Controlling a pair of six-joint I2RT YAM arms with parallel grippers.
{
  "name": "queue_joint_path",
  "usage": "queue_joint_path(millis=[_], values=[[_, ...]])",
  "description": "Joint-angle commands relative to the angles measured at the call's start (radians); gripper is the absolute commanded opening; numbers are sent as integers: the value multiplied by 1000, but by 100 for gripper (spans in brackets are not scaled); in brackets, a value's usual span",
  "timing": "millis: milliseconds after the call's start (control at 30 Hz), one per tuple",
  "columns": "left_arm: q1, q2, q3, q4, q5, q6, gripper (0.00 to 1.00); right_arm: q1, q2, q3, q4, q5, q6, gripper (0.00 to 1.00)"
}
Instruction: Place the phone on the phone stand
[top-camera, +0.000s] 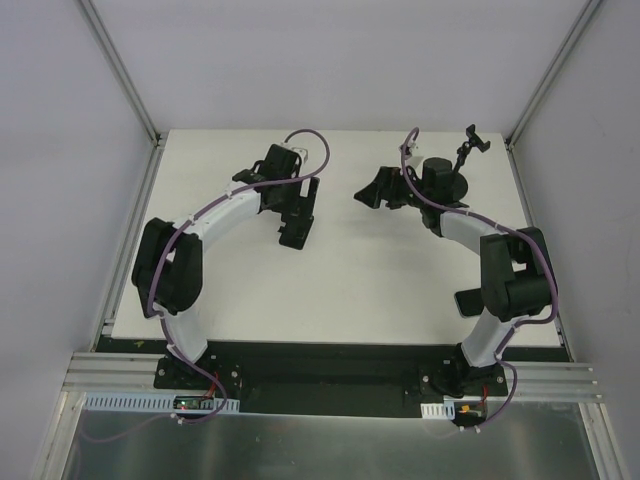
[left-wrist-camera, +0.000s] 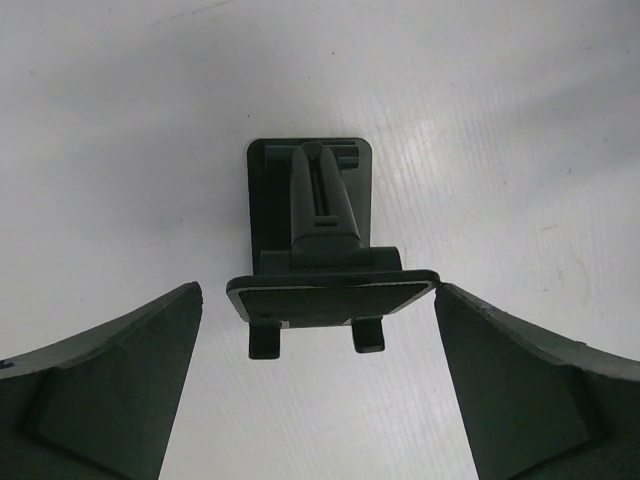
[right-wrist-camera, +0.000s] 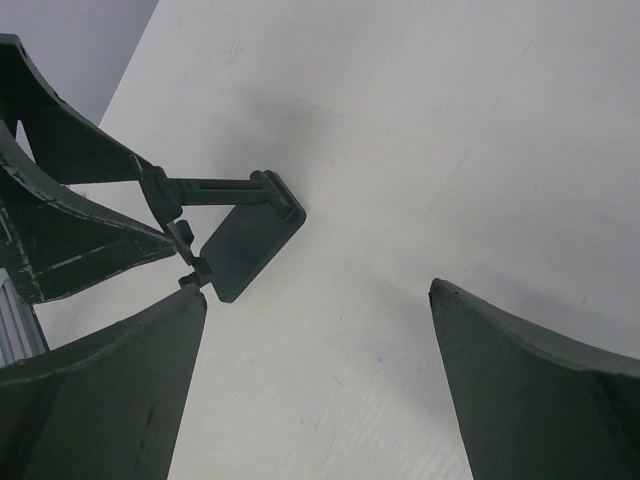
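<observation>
The phone (top-camera: 467, 300) lies flat at the right of the table, mostly hidden under my right arm's elbow. Another object's clamp (top-camera: 477, 142) and thin upright arm rise at the back right; its base is hidden behind my right wrist. My left gripper (top-camera: 299, 212) is open just above the small folding phone stand (top-camera: 294, 237). In the left wrist view the phone stand (left-wrist-camera: 315, 230) sits between my open fingers (left-wrist-camera: 317, 296). My right gripper (top-camera: 366, 190) is open and empty over bare table (right-wrist-camera: 318, 292), pointing left.
The right wrist view shows the phone stand (right-wrist-camera: 245, 235) and my left gripper's fingers (right-wrist-camera: 60, 225) at its left edge. White walls and metal frame posts (top-camera: 125, 75) close in the table's back and sides.
</observation>
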Motion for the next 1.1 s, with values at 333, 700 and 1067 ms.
queue_joint_path(millis=[333, 700, 1067], values=[[-5, 53, 60, -36, -54, -44, 66, -24, -27, 14, 106, -39, 63, 96], [-5, 72, 129, -37, -280, -135, 0, -33, -34, 7, 106, -13, 78, 97], [74, 174, 339, -195, -583, -329, 0, -36, -65, -2, 40, 70, 40, 97]])
